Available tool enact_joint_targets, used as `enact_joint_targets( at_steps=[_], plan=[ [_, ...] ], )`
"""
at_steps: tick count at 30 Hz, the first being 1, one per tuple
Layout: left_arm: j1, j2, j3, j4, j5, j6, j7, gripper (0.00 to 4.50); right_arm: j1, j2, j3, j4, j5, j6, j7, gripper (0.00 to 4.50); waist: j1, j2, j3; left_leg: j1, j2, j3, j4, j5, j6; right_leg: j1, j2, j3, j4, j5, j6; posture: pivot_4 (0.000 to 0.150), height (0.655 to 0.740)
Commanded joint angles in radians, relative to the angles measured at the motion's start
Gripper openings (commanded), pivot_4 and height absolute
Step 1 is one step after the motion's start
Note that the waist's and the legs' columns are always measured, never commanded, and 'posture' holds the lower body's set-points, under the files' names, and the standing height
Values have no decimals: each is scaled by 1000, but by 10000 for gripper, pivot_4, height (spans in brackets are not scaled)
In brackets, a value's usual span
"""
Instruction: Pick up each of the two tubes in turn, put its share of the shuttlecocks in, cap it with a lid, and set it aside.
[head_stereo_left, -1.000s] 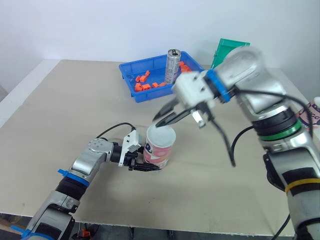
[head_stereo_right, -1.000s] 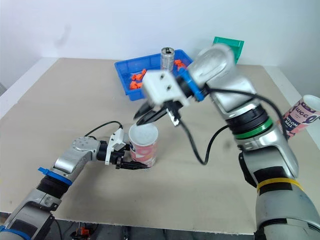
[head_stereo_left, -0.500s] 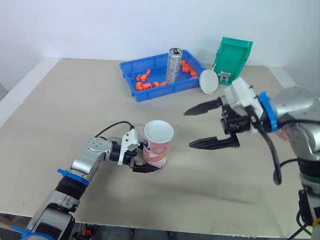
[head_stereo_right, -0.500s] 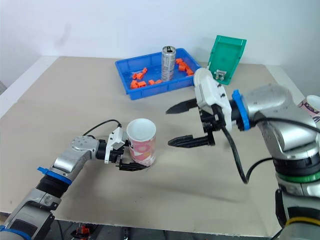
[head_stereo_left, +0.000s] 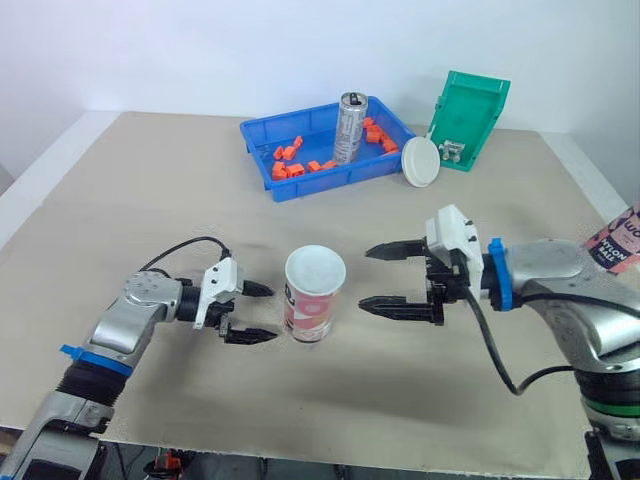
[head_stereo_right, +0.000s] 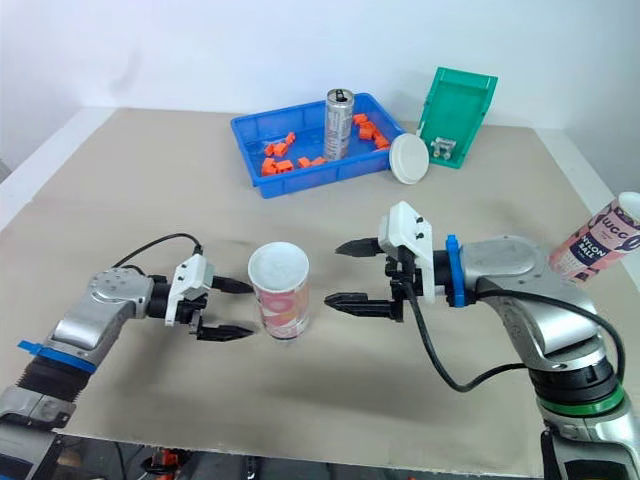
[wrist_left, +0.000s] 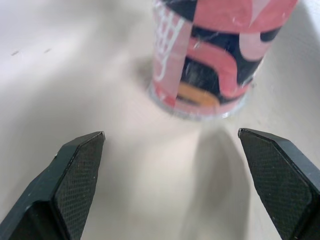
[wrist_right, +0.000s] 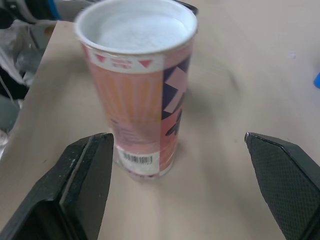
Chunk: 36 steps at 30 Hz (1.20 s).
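A pink patterned tube (head_stereo_left: 313, 305) stands upright at the table's middle, its top closed by a white lid (wrist_right: 137, 25). My left gripper (head_stereo_left: 273, 313) is open just left of the tube, apart from it, with nothing between its fingers. On the tube's other side my right gripper (head_stereo_left: 364, 278) is also open and empty, a short gap away. The left wrist view looks at the tube's base (wrist_left: 220, 55). A second pink tube (head_stereo_right: 600, 238) stands at the far right edge. A loose white lid (head_stereo_left: 418, 162) leans against the blue tray.
A blue tray (head_stereo_left: 262, 155) at the back holds orange pieces (head_stereo_left: 290, 160) and a metal can (head_stereo_left: 347, 128). A green bin (head_stereo_left: 470, 120) is tipped up beside it. Bare tabletop lies all around the middle tube.
My left gripper let go of the tube and drew back to the left. The right gripper left the tube's top, opened wide, swung right and came down beside the tube.
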Motion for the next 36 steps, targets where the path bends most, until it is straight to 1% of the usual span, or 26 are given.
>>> enact_joint_targets(
  at_steps=[1,4,7,10,16,20,29,36],
  plan=[
    [22,44,86,-125,-69,42,2,44808,30,19,33,16,-30,-35,-15,45000,0,0,0,-1,0,0,0,0,0,-1,0,0,0,0,0,1500,7400],
    [58,63,144,-231,-138,106,24,44808,54,31,55,27,-43,-52,-9,45000,0,0,0,-6,-1,0,1,0,0,-5,-1,0,0,0,0,1500,7400],
    [101,78,191,-324,-187,153,51,44808,57,57,83,24,-43,-57,-9,45000,0,-1,1,-6,-1,0,1,0,0,-5,-2,0,0,0,0,1500,7400],
    [131,89,224,-374,-214,181,72,44808,46,87,102,34,-52,-62,-20,45000,0,-1,1,-6,-1,0,1,0,0,-5,-1,-1,0,0,0,1500,7400],
    [171,111,253,-414,-232,200,96,44808,23,145,114,69,-81,-80,-56,45000,0,-1,1,-6,0,-1,3,1,-3,-4,-1,-2,1,2,1,1500,7400],
    [195,121,261,-433,-235,197,108,44808,33,141,101,83,-89,-82,-56,45000,1,-1,1,-6,0,-1,3,2,-3,-4,-1,-1,1,2,1,1500,7400],
    [207,116,281,-421,-254,185,112,44808,56,155,81,20,-3,-57,-39,45000,0,-1,1,-6,0,-1,3,2,-3,-4,-1,-2,1,2,1,1500,7400],
    [212,114,276,-433,-260,186,108,44808,69,146,99,2,-31,-92,-41,45000,0,-1,1,-6,0,-1,3,2,-3,-4,-1,-2,1,2,1,1500,7400]
  ],
)
